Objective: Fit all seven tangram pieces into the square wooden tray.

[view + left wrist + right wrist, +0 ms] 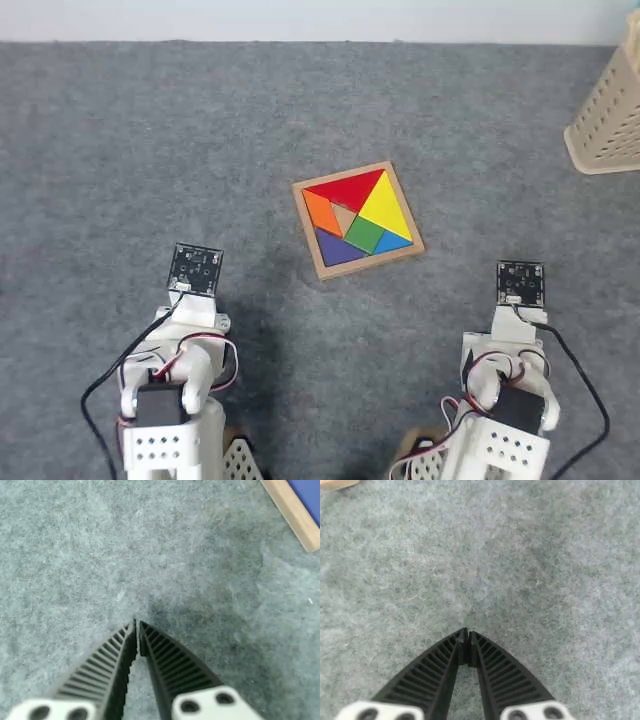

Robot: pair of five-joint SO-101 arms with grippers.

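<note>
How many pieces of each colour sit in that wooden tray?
red piece: 1
yellow piece: 1
orange piece: 1
purple piece: 1
green piece: 1
blue piece: 1
tan patch, piece or gap unclear: 1
Total: 6, or 7 with the tan patch

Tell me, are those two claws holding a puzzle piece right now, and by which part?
Nothing is held. The left claw and the right claw are both shut and empty, away from the wooden tray.
</note>
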